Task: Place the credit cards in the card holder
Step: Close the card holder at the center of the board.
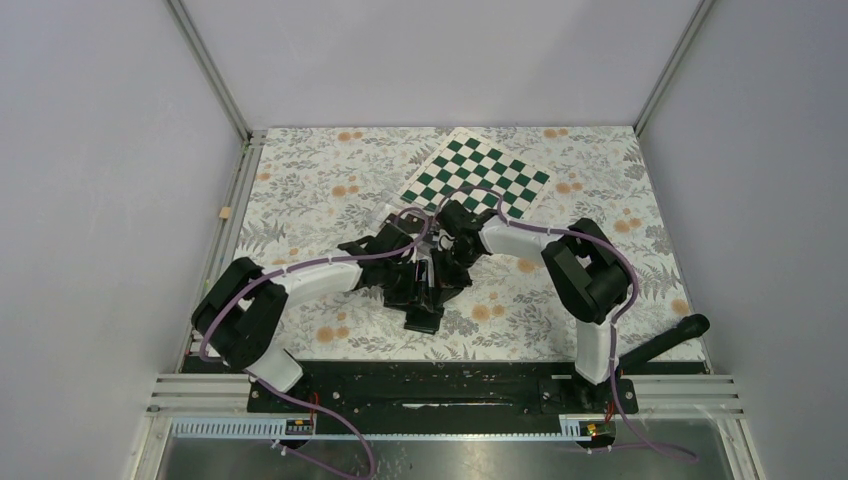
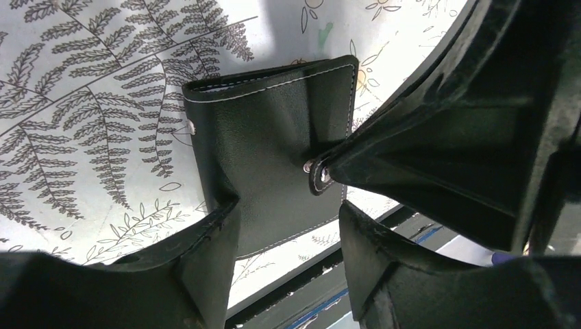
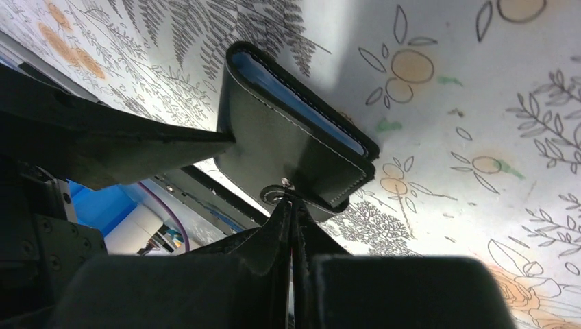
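2 arms inward; left tool (image 2: 284, 205) jaws apart, right tool (image 3: 291, 205) jaws together

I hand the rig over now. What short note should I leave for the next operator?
Right end effector: shut on the snap tab of the card holder.
Left end effector: straddles the card holder, one finger against its edge; firm grip unclear.
Done: a blue-edged card sits inside the card holder.
Left: no loose cards clearly visible; find any remaining and insert them.
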You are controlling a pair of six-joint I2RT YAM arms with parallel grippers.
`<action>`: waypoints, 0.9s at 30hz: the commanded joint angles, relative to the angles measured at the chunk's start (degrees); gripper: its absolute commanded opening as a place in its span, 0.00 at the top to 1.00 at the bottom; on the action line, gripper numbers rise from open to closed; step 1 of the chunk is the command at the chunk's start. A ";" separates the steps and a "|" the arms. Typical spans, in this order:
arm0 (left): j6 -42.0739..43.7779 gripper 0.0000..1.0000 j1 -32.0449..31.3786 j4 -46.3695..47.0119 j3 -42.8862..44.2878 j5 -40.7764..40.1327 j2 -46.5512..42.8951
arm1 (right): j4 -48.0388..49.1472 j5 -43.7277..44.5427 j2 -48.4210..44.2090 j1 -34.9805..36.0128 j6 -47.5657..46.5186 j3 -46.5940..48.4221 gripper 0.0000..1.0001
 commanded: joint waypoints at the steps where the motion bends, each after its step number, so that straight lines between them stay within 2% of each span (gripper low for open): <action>1: 0.42 0.47 -0.18 1.53 2.34 -3.61 2.62 | -0.15 -0.86 2.42 0.85 0.02 3.02 1.00; 8: 0.51 0.62 -0.21 0.27 3.21 -5.35 5.07 | -0.90 0.37 3.98 1.06 -0.86 3.40 1.00; 10: 0.32 0.64 -0.09 0.35 3.16 -5.68 5.30 | -1.12 0.71 3.49 1.06 -1.13 2.94 1.00; 16: -0.22 0.64 -0.05 1.65 3.62 -4.56 6.43 | -1.04 1.23 2.42 1.08 -1.61 1.33 1.00; 21: -1.38 0.55 0.53 3.99 2.35 -3.24 5.36 | -1.05 2.20 1.45 1.45 -2.35 -0.22 1.00; 27: -1.49 0.57 0.51 5.14 2.11 -1.77 6.95 | -0.78 2.22 1.17 1.55 -2.09 -0.29 1.00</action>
